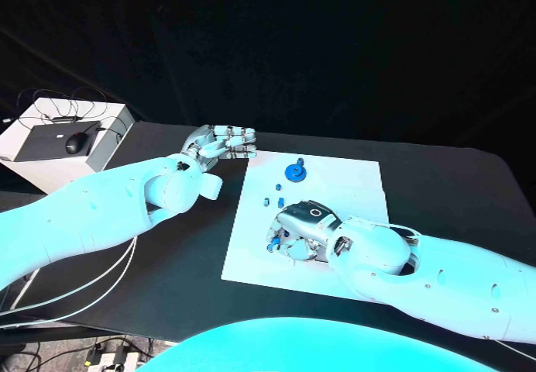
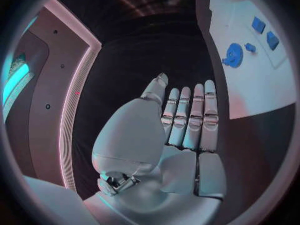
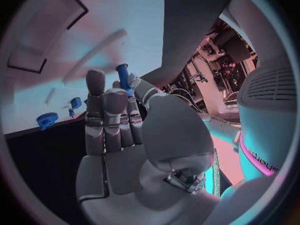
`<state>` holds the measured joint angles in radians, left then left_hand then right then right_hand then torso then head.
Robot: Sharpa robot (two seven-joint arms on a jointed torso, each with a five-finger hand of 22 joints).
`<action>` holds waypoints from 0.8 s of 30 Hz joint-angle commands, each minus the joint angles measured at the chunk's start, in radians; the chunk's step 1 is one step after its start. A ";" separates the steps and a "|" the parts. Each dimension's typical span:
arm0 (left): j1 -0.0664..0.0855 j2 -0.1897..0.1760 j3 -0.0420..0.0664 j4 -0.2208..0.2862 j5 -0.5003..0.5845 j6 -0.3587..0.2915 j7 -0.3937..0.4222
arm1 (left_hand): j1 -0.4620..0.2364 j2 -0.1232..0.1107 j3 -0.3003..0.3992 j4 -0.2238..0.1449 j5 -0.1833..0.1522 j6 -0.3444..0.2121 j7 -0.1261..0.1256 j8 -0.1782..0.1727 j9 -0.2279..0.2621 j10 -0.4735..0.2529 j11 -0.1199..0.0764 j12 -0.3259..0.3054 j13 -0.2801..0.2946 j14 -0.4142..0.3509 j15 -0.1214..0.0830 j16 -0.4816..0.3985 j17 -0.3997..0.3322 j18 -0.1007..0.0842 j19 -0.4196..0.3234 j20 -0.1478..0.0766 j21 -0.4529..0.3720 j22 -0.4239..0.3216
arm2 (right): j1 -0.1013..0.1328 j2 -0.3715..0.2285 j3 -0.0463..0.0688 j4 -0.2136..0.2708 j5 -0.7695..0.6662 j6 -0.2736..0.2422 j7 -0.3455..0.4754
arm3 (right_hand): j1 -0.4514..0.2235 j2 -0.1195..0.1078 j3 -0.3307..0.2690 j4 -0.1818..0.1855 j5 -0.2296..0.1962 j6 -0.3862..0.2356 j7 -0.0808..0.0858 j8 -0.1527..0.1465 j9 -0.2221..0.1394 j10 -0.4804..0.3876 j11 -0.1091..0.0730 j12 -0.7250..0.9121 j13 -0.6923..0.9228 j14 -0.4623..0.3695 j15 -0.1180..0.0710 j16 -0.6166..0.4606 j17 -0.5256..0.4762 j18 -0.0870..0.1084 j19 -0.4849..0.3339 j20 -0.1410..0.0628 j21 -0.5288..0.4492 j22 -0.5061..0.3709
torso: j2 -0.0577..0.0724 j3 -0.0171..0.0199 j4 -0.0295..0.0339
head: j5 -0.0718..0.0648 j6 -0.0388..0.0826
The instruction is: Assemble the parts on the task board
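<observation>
Two white arms reach over the black table [image 1: 469,186], one from each side of the white task board [image 1: 346,174] that lies in its middle. The right arm lies across the near part of the board, and the right hand [image 1: 300,232] hangs over the board's near half with its fingers curled. In the right wrist view this hand [image 3: 119,130] pinches a slim blue peg [image 3: 123,78] between thumb and fingertips, the peg standing up above the fingers with the board behind it. The left hand [image 1: 221,143] hovers over the table just beside the board's far left corner; its fingers lie straight and pressed together side by side, with nothing in them, as the left wrist view [image 2: 181,130] shows. On the far half of the board rests a blue gear [image 1: 293,171], and between the gear and the right hand sit a few small blue pieces [image 1: 277,186]. Well off the board, beyond the table's far left corner, stands a white box [image 1: 62,143] with a black mouse [image 1: 75,142] on it.
</observation>
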<state>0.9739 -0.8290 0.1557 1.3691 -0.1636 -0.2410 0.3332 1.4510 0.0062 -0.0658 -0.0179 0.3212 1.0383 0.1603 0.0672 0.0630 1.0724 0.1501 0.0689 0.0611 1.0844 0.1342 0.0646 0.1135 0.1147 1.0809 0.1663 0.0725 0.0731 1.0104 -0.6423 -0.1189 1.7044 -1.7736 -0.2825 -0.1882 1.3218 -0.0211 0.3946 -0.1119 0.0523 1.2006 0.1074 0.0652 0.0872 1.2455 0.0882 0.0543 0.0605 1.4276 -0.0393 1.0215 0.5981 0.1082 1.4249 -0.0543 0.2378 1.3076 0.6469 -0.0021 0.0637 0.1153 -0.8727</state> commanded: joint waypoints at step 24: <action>0.001 0.000 0.001 0.003 0.002 0.017 0.006 | 0.001 0.000 0.002 0.008 -0.004 0.005 -0.001 -0.002 -0.001 0.002 -0.001 -0.002 -0.001 -0.008 0.002 -0.003 0.001 0.008 -0.006 0.002 -0.003 -0.002 | -0.004 0.025 -0.004 -0.020 -0.014 0.050 -0.012 | 0.017 0.013 -0.042 -0.012 0.085 -0.011 0.006 -0.001 -0.007 0.026 -0.036 0.006 0.001 -0.004 -0.001 -0.007 -0.001 0.020 -0.013 0.000 -0.016 0.024 | 0.000 -0.0004 0.0004 | -0.001 0.000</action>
<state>0.9739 -0.8306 0.1557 1.3695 -0.1635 -0.2409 0.3327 1.4510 0.0062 -0.0630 -0.0151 0.3212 1.0383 0.1603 0.0672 0.0630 1.0724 0.1501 0.0689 0.0611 1.0843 0.1342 0.0646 0.1135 0.1146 1.0809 0.1663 0.0725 0.0731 1.0084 -0.6195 -0.1208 1.6864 -1.7784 -0.2599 -0.1977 1.3215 -0.0208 0.3595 -0.1248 0.1319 1.1940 0.1133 0.0633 0.0836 1.2439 0.0866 0.0576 0.0603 1.4277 -0.0392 1.0175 0.5979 0.1082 1.4191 -0.0566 0.2245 1.3079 0.6468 -0.0026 0.0639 0.1148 -0.8727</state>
